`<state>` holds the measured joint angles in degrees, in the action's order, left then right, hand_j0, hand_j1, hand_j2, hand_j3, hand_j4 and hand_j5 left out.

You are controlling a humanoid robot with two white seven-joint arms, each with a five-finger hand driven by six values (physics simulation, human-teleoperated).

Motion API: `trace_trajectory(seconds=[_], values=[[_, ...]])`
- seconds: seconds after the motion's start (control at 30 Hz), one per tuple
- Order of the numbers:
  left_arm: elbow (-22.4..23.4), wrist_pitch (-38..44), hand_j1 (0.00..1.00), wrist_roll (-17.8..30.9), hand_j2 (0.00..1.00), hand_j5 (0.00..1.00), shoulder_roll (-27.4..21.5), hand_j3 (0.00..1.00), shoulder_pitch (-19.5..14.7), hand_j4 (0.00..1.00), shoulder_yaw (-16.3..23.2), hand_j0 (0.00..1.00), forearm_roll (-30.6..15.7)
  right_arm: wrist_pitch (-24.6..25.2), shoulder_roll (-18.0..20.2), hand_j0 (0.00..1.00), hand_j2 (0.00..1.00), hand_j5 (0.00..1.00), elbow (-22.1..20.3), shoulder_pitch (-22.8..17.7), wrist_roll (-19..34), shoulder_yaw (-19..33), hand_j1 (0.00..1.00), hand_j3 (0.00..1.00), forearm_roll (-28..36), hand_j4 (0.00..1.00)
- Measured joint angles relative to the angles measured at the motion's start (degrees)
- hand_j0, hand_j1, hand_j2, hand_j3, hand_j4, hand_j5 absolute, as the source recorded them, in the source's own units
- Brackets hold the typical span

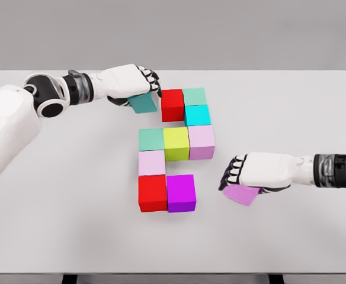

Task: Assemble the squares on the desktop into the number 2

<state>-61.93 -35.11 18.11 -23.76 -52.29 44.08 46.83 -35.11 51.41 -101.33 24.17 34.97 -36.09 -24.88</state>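
Over on the desk (54, 225), the left hand (128, 83) is clenched around a teal cube (143, 103), tilted just beside the red cube (172, 105) at the figure's top. The right hand (253, 171) grips a violet cube (242, 194) under its fingers, tilted, near the purple cube (181, 193) at the bottom row.

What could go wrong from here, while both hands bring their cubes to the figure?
The left hand holds the teal cube tilted beside the red cube; pushing in could shove the top row. The right hand covers the tilted violet cube, which may land askew beside the purple cube.
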Motion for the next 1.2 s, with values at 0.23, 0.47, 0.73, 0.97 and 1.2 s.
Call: trace_trajectory(seconds=[0.23, 0.47, 0.73, 0.97, 1.2], values=[[-0.02, 0.01, 0.85, 0.02, 0.85, 0.85, 0.31, 0.85, 0.0, 0.85, 0.04, 0.85, -0.08, -0.04, 0.46, 0.99, 0.99, 0.99, 0.0, 0.26, 0.05, 0.64, 0.99, 0.99, 0.38, 0.99], [0.1, 0.01, 1.0, 0.03, 1.0, 1.0, 0.31, 1.0, 0.0, 1.0, 0.04, 1.0, -0.02, -0.09, 4.55, 1.0, 1.0, 1.0, 0.18, -5.97, 0.06, 13.67, 1.0, 1.0, 13.92, 1.0], [0.5, 0.02, 1.0, 0.03, 1.0, 1.0, 0.24, 1.0, 0.0, 1.0, -0.03, 1.0, 0.0, -0.05, 7.84, 1.0, 1.0, 1.0, 5.71, -16.96, 0.06, 37.06, 1.0, 1.0, 14.56, 1.0], [0.72, 0.02, 1.0, -0.02, 1.0, 1.0, -0.06, 1.0, -0.09, 1.0, -0.13, 1.0, -0.03, -0.07, 21.16, 1.0, 1.0, 1.0, 10.39, 2.18, 0.06, 14.47, 1.0, 1.0, 13.18, 1.0], [1.28, 0.03, 1.0, -0.44, 1.0, 1.0, -4.16, 1.0, -0.79, 1.0, -1.95, 1.0, -1.75, -0.01, 24.83, 0.99, 0.99, 0.99, 6.86, 34.46, 0.04, -27.42, 0.99, 0.99, 12.86, 0.99]])
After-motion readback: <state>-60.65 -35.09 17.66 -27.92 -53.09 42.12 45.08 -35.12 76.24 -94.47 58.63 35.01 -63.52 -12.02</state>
